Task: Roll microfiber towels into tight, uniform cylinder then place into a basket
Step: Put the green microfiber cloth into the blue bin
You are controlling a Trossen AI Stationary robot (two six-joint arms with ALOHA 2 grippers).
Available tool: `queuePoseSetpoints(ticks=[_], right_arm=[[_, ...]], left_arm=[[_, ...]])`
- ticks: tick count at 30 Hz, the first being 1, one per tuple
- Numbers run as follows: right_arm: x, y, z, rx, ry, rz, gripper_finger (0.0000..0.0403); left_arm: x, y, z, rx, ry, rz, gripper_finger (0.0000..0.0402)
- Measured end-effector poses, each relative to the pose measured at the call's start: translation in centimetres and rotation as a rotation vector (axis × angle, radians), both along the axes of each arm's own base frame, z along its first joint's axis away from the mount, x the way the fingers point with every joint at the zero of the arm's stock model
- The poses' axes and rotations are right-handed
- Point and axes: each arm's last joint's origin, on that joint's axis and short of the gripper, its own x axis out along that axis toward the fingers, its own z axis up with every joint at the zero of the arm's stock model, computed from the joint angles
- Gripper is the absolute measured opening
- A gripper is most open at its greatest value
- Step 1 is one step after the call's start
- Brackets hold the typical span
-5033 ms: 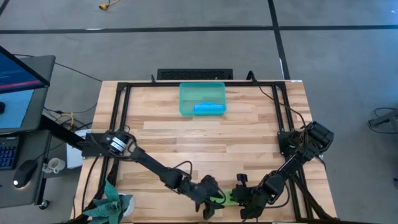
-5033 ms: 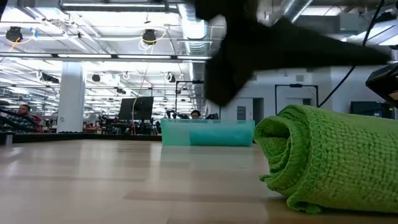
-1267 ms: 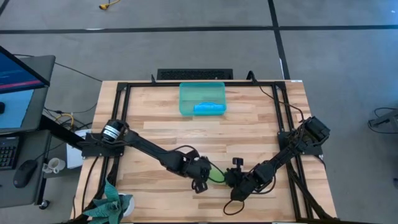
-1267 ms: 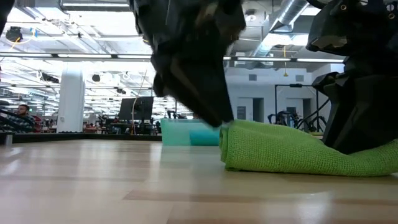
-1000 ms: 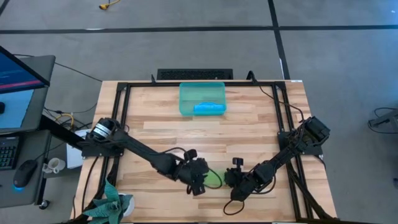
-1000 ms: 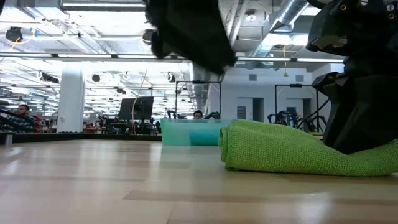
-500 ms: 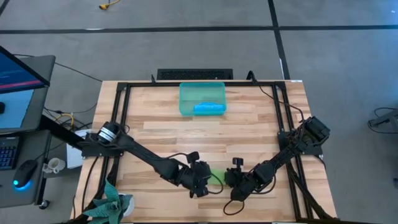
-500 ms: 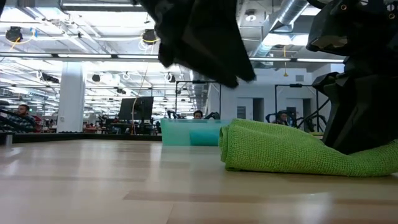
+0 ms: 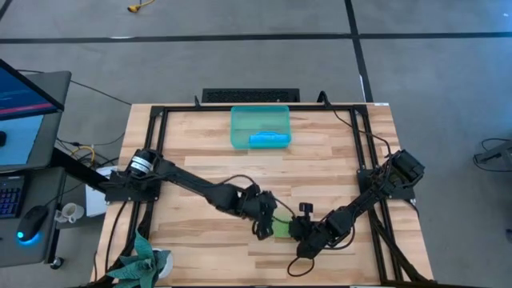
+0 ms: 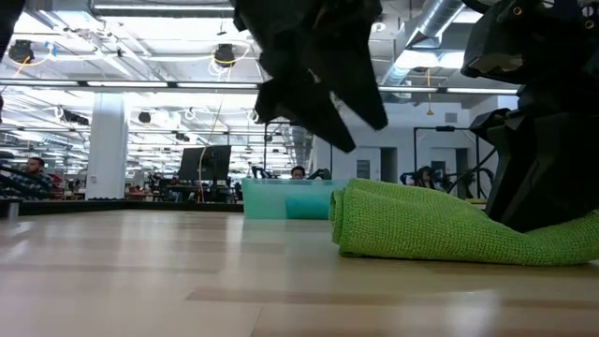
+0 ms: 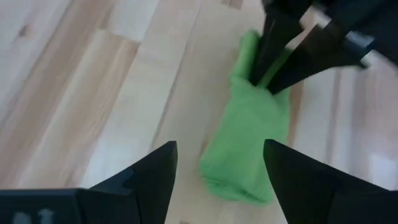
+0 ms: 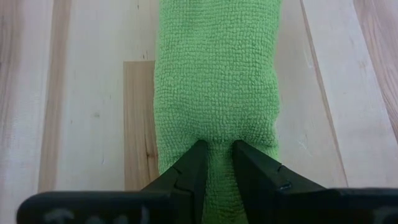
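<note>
The lime green towel lies rolled on the table near its front edge; it also shows in the low view. My right gripper is shut on the roll's right end. My left gripper is open and hovers just above the roll's left end, touching nothing. The teal basket stands at the far middle of the table, and the sky blue towel lies rolled inside it. My right gripper pinches the green roll's right end between its two fingers. The fingers come slanting down from the table's right and lie along the roll. The roll rests on the table, pressed flatter at the held end.
Black frame rails run along the table's sides. A green plant-like thing sits off the front left corner. Bare wood lies between the roll and the basket.
My left gripper has gone toward the table's far side, from beside the roll to just above its left end, staying open. The green roll and my right gripper have also moved.
</note>
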Motion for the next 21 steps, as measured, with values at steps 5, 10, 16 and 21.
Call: queuePoseSetpoints(ticks=[5, 10, 16, 21], right_arm=[[0.0, 0.0, 0.0, -0.001, 0.001, 0.001, 0.0107], [-0.2, 0.2, 0.0, -0.001, -0.001, 0.003, 0.0107], [-0.3, 0.3, 0.0, -0.002, -0.003, 0.003, 0.0107], [-0.2, 0.3, 0.0, -0.001, -0.004, 0.003, 0.0107]], left_arm=[[-0.9, 1.3, 1.9, -0.062, 0.057, 0.037, 0.0233], [-2.8, 0.0, 1.3, 0.014, 0.144, 0.136, 0.0233], [-4.2, -2.7, -1.9, -0.061, 0.063, 0.149, 0.0233], [-4.7, -3.5, -4.0, -0.165, -0.117, 0.114, 0.0233]])
